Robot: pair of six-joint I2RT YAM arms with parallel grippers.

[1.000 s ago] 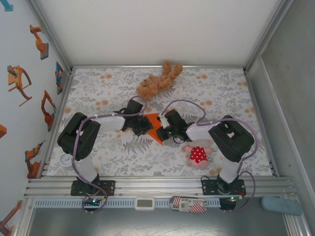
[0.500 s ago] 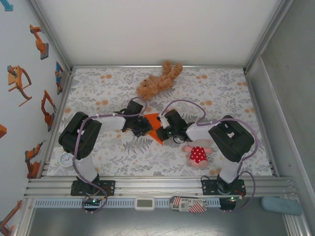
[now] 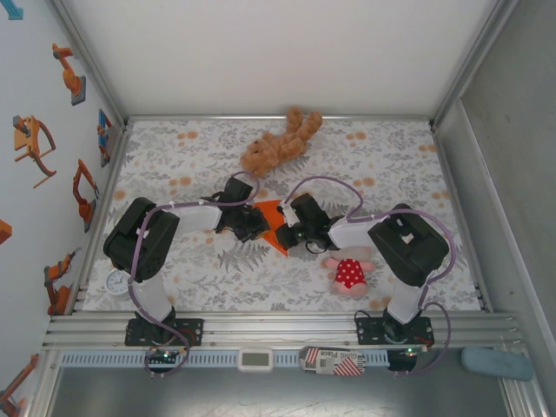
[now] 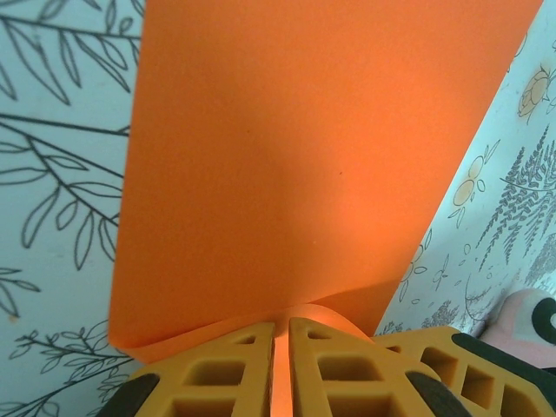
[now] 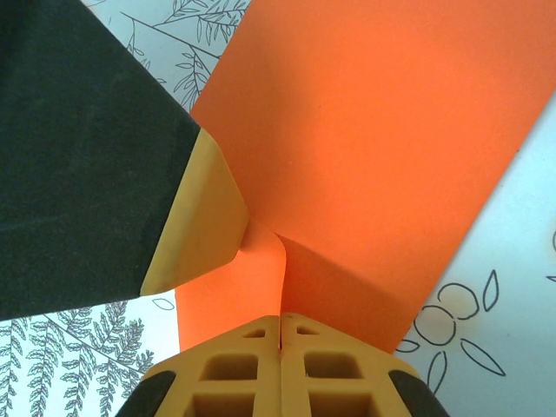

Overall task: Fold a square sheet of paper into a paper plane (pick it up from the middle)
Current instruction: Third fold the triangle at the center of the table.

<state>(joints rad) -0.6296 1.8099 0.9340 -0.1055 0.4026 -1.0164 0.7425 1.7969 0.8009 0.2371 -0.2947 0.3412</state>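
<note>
Surface: leaf-patterned tablecloth [image 3: 200,278].
Paper: thin bright orange square sheet [image 3: 276,228], mid-table between the arms.
Left gripper [image 4: 280,328]: clamped on its edge.
Right gripper [image 5: 280,323]: pinching its raised ridge.
Progress: early; folds remain.

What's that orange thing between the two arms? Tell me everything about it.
The square sheet of paper: thin, plain bright orange, matte. From above it shows as a pointed wedge mid-table, over the leaf-patterned cloth. The left pincer and right pincer each pinch an edge, closed on it, and the paper curls where they grip.
</note>
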